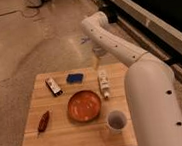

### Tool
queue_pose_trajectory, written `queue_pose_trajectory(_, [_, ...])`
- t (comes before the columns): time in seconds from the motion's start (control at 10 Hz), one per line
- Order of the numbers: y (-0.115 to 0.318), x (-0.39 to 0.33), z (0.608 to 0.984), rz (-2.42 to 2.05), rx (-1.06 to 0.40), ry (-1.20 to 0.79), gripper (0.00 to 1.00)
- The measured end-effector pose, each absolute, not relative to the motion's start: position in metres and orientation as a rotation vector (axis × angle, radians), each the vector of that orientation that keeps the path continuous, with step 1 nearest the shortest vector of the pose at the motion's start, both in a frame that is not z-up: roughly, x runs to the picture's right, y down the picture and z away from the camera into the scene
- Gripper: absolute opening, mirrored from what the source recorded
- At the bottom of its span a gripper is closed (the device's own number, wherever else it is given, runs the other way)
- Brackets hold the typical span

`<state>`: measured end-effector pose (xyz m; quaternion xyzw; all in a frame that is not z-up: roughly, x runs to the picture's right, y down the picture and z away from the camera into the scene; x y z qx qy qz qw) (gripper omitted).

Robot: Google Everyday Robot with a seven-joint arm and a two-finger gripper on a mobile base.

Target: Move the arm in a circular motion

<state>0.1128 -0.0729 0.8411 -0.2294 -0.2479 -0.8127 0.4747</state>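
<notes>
The big glossy white arm [134,71] with small dark dots rises from the lower right, bends at an elbow at the top [94,22] and reaches down to a narrow tip. The gripper [98,61] hangs at that tip over the far right edge of the wooden table [67,136], above and just behind a white bottle [104,83] lying there. It holds nothing that I can see.
On the table lie an orange bowl [84,106], a white cup [116,120], a blue sponge [74,78], a dark snack bar [53,86] and a red chili [43,121]. Shiny floor surrounds the table. A dark counter [151,9] runs along the right.
</notes>
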Motion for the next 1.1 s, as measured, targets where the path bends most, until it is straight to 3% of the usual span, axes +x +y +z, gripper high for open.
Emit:
queue_pose_trajectory(0.5, [-0.058, 0.16, 0.831, -1.875, -0.567, -0.603, 0.8])
queue_pose_trajectory(1.1, [-0.026, 0.162, 0.811, -1.849, -0.514, -0.655, 0.8])
